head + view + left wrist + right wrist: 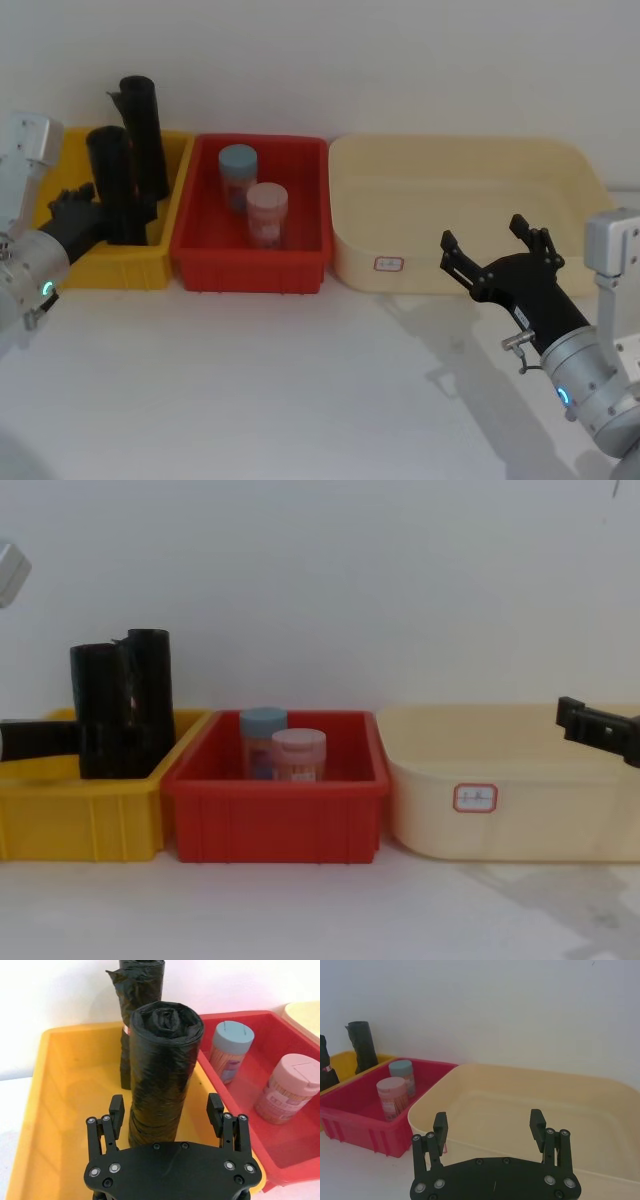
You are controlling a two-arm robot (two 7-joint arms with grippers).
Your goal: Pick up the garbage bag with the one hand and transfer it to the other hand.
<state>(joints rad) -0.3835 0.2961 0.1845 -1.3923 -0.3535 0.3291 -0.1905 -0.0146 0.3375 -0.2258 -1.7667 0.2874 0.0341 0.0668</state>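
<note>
Left gripper spread, straddling garbage bag

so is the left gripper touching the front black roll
Apart. In the left wrist view the open left gripper straddles the roll, with yellow bin showing between each finger and it.

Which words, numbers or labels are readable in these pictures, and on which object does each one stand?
None can be read.
Red-framed sticker on the cream tub: writing too small.
Printed wrap on the blue-lidded jar: blurred.
Printed wrap on the pink-lidded jar: blurred.
</note>
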